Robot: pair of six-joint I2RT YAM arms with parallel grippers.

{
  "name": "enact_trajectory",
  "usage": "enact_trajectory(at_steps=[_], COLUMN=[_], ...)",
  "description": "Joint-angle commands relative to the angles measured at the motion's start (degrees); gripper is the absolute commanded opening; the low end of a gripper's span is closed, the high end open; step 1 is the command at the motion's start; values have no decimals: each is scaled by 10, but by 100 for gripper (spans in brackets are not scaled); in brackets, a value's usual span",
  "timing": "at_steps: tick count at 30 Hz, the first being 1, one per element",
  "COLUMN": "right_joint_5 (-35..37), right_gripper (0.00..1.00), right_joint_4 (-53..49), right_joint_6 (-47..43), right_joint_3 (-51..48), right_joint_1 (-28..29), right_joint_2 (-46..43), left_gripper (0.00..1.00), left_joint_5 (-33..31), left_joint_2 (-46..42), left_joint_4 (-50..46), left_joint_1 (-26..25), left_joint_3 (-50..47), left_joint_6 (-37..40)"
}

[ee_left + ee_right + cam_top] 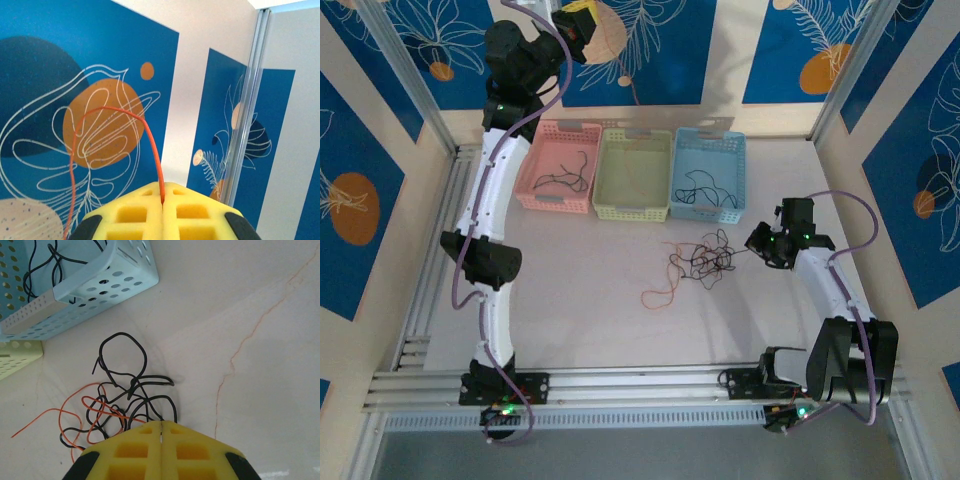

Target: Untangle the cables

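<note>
Since limp, light cables (705, 258) are best taken by single strands, the left gripper (162, 197) clamps an orange cable (160, 172), and the right gripper (161, 432) pinches the tangle (125, 405) at its edge.

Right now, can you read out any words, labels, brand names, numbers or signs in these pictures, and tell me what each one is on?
There is no readable text anywhere.
The blue wall panels carry only leaf and circle drawings.
The pale strip on the blue basket has no print that I can make out.
The yellow pads of the left gripper and the right gripper are plain.
</note>
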Motion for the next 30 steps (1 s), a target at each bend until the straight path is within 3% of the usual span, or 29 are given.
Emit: enact_trajectory(at_steps=[1,14,19,22,30], right_joint_5=[-19,-27,-33,-31,-37], right_gripper=[0,0,0,0,0], right_joint_4=[1,9,13,12,14], right_joint_6=[-10,-9,-9,-9,-8], right_joint_3=[9,9,6,6,1], right_joint_1=[5,3,5,5,6], right_joint_2=[4,9,16,14,9], left_gripper=[0,0,0,0,0], left_joint_5=[-9,-6,24,10,-37], left_joint_2=[-4,80,98,109,77], left_joint_4=[34,-9,-51,-91,-78], left_joint_1=[-8,-18,-55,-76,-97], left_joint_3=[18,8,-73,-126,-309], left_joint_6=[8,40,108,148,157])
